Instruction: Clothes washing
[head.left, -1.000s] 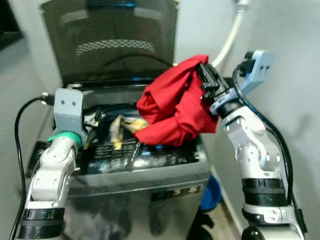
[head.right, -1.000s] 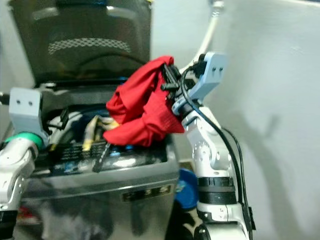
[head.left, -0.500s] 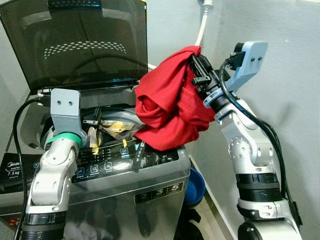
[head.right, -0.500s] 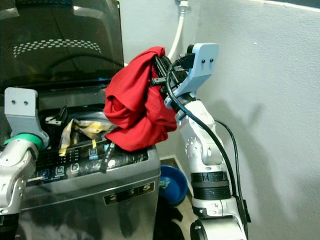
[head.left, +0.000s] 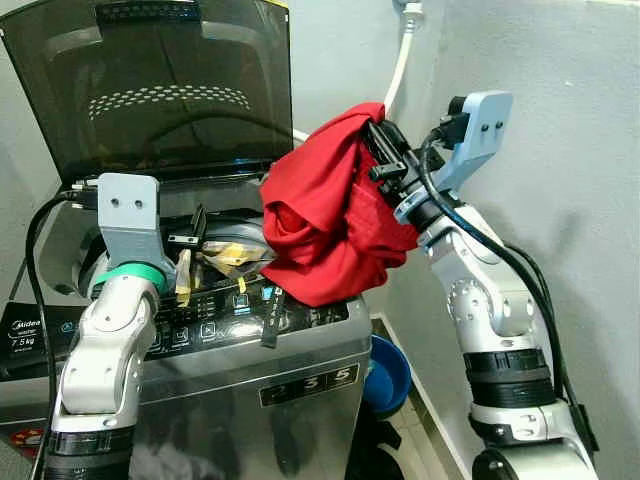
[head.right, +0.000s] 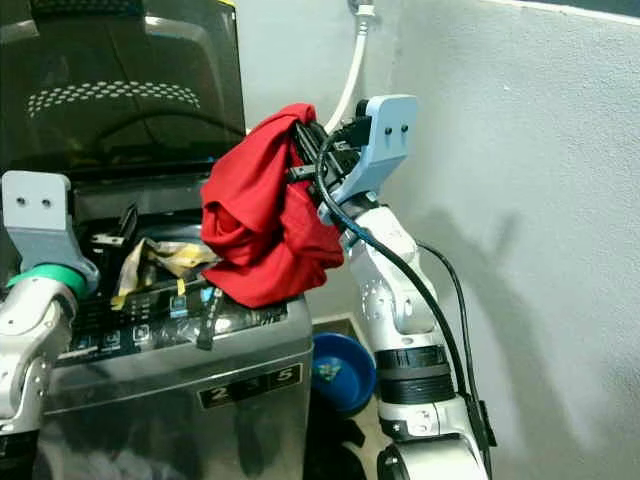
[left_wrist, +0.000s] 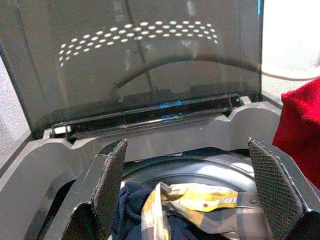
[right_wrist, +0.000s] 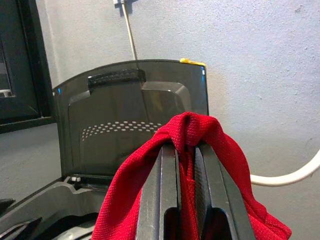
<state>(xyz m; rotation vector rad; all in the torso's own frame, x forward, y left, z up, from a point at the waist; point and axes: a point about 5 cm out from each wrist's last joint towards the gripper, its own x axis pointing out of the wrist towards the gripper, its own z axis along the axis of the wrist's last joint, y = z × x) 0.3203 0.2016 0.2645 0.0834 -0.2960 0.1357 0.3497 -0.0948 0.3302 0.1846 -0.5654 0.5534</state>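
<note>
A top-loading washing machine stands before me with its dark lid raised. My right gripper is shut on a red garment, which hangs bunched above the machine's right front corner; its fingers pinch the red garment. My left gripper is open over the drum opening, at the left. Inside the drum lie a yellow patterned cloth and a dark blue cloth.
A blue basin sits on the floor between the machine and the grey wall on the right. A white hose runs up the wall behind the lid. A black strap hangs over the control panel.
The camera has shifted, so the machine sits further left. My right gripper still holds the red garment above the machine's right side. The left arm holds its place.
</note>
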